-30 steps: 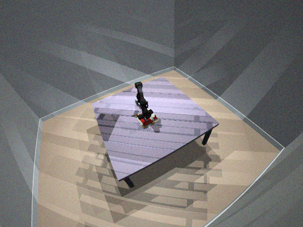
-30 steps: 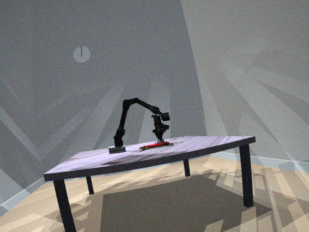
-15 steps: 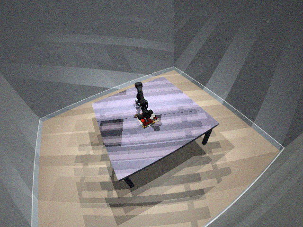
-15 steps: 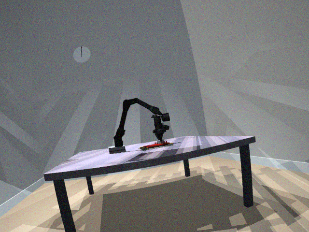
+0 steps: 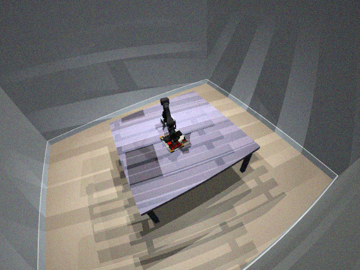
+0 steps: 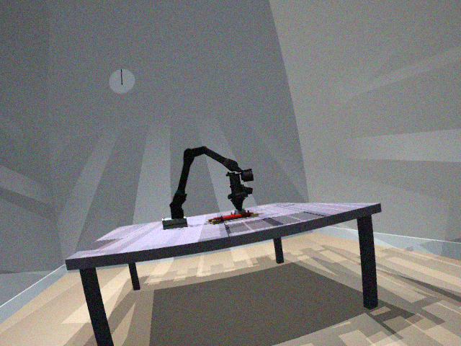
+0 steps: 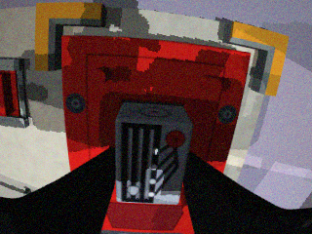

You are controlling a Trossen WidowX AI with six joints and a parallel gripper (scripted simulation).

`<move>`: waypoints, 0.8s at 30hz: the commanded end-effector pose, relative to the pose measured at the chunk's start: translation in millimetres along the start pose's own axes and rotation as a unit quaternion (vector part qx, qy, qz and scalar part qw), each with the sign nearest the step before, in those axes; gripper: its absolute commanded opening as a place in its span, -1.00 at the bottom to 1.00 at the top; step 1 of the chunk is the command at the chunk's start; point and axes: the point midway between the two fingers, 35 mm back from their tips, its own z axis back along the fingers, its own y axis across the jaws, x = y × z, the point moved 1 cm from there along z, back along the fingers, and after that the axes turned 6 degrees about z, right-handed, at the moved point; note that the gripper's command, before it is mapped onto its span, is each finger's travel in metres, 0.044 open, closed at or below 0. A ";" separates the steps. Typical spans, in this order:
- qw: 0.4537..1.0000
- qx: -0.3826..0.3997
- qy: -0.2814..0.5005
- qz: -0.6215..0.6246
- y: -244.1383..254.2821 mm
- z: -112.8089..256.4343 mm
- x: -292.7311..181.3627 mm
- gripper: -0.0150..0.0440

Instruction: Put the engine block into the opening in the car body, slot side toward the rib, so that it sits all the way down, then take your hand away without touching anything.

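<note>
The engine block is grey, with dark slots and a round red spot on the face towards the wrist camera. My gripper is shut on it, one black finger at each side. The block stands upright over the red car body, which lies flat. In the exterior view the gripper points straight down, low at the car body. The block and the fingers cover the opening and the rib, so how deep the block sits cannot be told. In the top view the arm hides the block.
The car body lies on a pale board with yellow corner brackets near its corners. A small red part in a grey frame is at the left of the wrist view. The arm's base stands on the table.
</note>
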 end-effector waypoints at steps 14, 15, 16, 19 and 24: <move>1.000 0.000 0.000 0.000 0.0 0.0 0.0 1.00; 1.000 0.000 0.000 0.000 0.0 0.0 0.0 1.00; 1.000 0.000 0.000 0.000 0.0 0.0 0.0 1.00; 1.000 0.000 0.000 0.000 0.0 0.0 0.0 1.00; 1.000 0.000 0.000 0.000 0.0 0.0 0.0 1.00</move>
